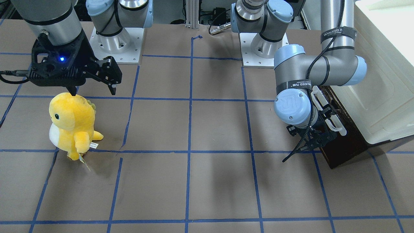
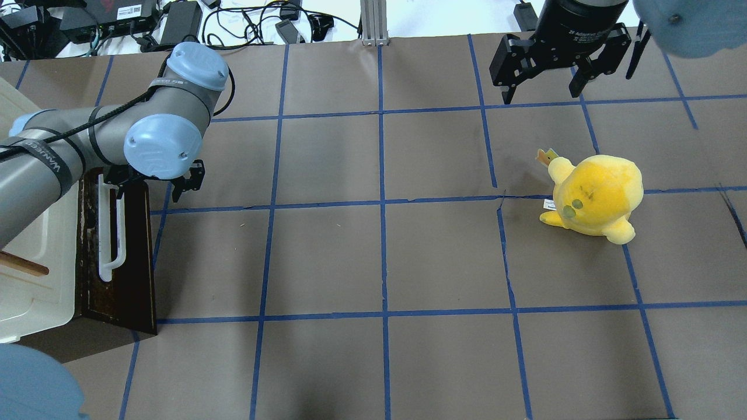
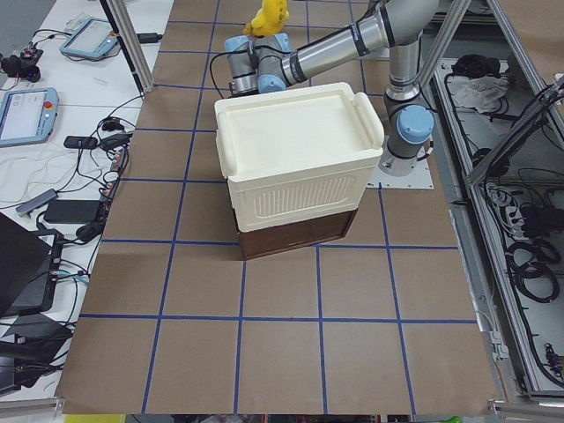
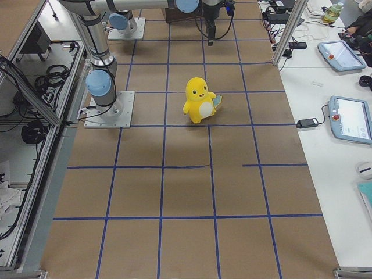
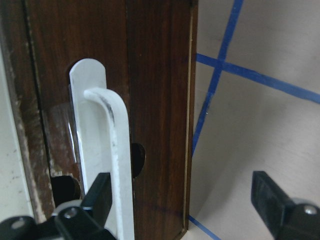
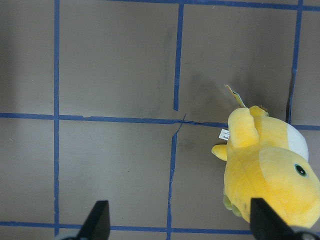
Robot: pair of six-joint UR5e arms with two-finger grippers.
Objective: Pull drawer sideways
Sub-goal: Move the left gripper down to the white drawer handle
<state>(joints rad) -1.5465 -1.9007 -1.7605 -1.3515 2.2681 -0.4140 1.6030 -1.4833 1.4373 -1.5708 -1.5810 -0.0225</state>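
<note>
One drawer (image 2: 131, 256), one handle (image 2: 108, 233), two open end effectors.

A yellow plush toy (image 1: 72, 124) is seen upright on the brown table (image 1: 220, 181) marked with blue tape lines (image 1: 190, 129), just below the wide-spread right pincer (image 1: 93, 86). A cream-white plastic cabinet (image 2: 32, 274) is placed beside the left pincer (image 2: 149, 185).

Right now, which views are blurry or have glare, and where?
Left wrist view: the white bar handle and the left gripper fingers are soft, close to the lens. Front-facing view: the cream cabinet top is washed out. Right wrist view: the yellow plush is sharp.
</note>
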